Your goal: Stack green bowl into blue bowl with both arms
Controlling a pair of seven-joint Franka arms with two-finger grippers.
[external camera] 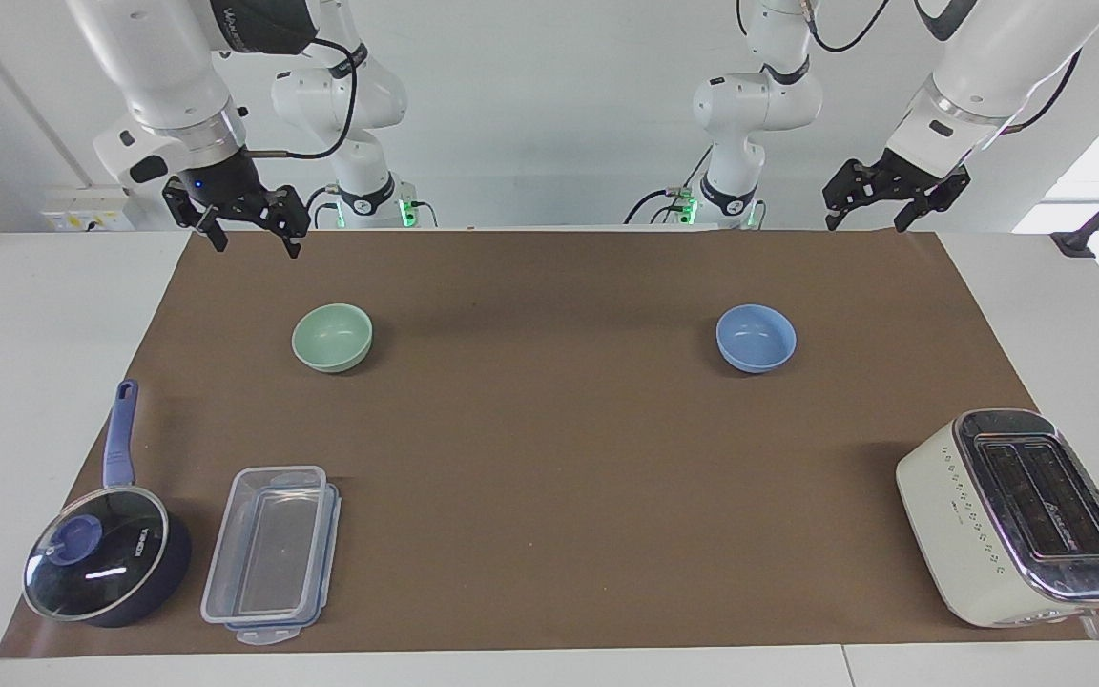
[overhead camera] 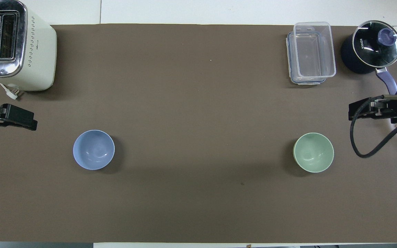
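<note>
Right gripper (external camera: pixel 255 232): raised and empty near the right arm's end of the table, fingers spread apart, over the mat about midway between its near and far edges, slightly farther from the robots than the green bowl and to its outer side.
Left gripper (external camera: pixel 869 214): raised and empty near the left arm's end, fingers apart, also about midway between the near and far edges of the mat.
Small round pale mint-green bowl (external camera: pixel 332 337): upright on the brown mat (external camera: pixel 549 429) covering the white table (external camera: pixel 34 382), toward the right arm's end, untouched.
Small round periwinkle-blue bowl (external camera: pixel 756 338): upright, level with the green bowl but well apart from it, toward the left arm's end.
Clear plastic lidded box (external camera: pixel 271 554): farther from the robots than the green bowl.
Dark blue saucepan with glass lid (external camera: pixel 107 563): beside the box, farther than the green bowl.
Cream toaster (external camera: pixel 1017 515): farther than the blue bowl, well apart from the green bowl.
Step in hand: nothing grasped yet; stacking not begun.
Next move: likely the right gripper descends onto the green bowl's rim, pinches its wall, then carries it toward the blue bowl.
</note>
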